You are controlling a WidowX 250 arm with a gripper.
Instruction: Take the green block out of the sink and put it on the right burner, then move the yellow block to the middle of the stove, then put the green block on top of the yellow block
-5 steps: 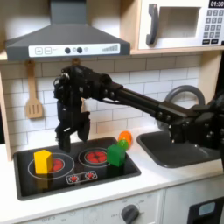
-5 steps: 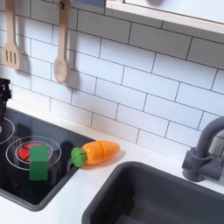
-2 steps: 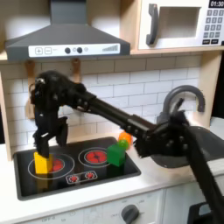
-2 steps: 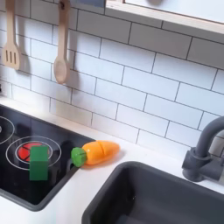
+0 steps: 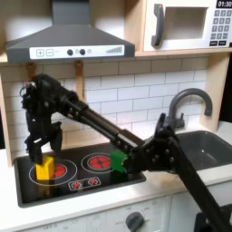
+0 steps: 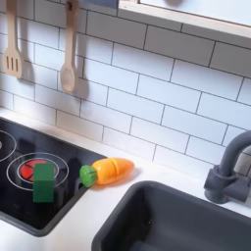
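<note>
The yellow block stands on the left red burner of the black stove in the first exterior view. My gripper hangs just above it, open, its dark fingers reaching down toward the block's top and sides. The green block sits on the right burner, partly behind my arm; the second exterior view shows the green block on its red ring. The dark grey sink lies at the first exterior view's right with nothing in the part I see; the sink also fills the second exterior view's lower right.
An orange-and-green toy carrot lies on the white counter between stove and sink. The dark faucet curves over the basin. Wooden utensils hang on the tiled wall. My arm stretches across the whole stove.
My gripper has swung from above the stove's middle to the first exterior view's left and dropped down over the yellow block. Both blocks stayed put.
</note>
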